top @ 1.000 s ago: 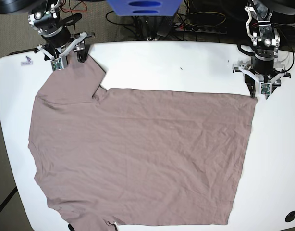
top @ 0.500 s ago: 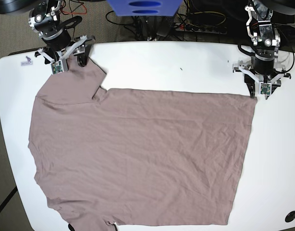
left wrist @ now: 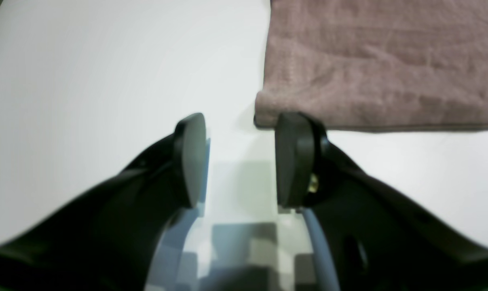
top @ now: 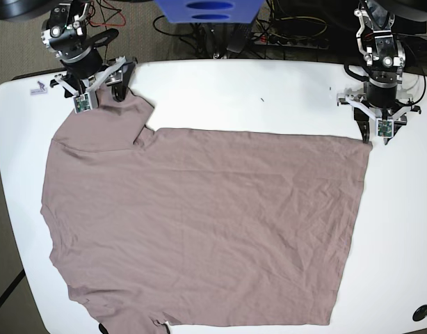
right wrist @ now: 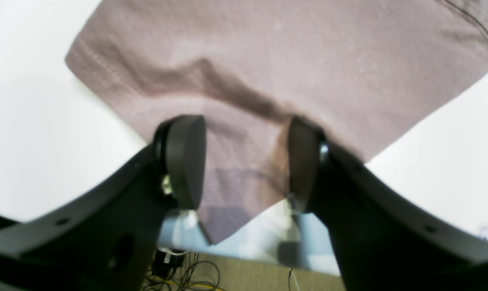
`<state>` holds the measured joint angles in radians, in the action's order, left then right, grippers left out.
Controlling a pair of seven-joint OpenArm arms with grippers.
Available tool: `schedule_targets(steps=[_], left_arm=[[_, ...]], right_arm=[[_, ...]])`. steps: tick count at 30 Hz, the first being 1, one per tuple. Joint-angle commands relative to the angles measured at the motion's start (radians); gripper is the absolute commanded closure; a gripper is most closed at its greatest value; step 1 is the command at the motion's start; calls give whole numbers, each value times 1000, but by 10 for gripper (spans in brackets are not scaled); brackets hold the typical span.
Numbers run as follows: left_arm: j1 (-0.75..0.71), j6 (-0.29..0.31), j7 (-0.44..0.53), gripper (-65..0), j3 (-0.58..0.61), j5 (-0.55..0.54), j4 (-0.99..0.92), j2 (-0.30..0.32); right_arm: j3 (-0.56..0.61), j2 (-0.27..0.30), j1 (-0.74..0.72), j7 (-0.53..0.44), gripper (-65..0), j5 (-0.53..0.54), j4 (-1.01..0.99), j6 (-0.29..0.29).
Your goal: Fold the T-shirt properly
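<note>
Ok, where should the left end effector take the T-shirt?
Grip the T-shirt at its hem corner, coming from the table side. The left end effector is open with the corner just beyond one fingertip, lying flat.

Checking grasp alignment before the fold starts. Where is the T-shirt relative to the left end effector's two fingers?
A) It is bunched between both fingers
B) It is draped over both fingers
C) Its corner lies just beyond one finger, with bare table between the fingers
C: in the left wrist view the T-shirt corner sits just past one finger, and the left end effector has only white table between its fingers.
</note>
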<state>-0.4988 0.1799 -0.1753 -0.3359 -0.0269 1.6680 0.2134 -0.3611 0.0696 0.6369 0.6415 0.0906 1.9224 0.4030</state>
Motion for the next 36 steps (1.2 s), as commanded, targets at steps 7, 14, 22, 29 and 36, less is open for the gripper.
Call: schedule_targets(steps=[7,14,22,29,36], left_arm=[[-11,-1,-20,-281,-10,9,28,-4],[-9,-2,-14,-282,-1,7,27,0],[1,-3,-14,-284,12,9,32,47],[31,-4,-32,-286,30,8,27,94],[101,5,-136,-308,61,9,-13,102]], right_arm=[[0,6,6,-15,-321,-12,-10,5],[2,5,2,-20,-321,4,-10,4],[7,3,4,-6,-323,-3,-3,5],[11,2,4,-5,-323,-8,-1,6],[6,0,2,12,-326,-10,-5,8]])
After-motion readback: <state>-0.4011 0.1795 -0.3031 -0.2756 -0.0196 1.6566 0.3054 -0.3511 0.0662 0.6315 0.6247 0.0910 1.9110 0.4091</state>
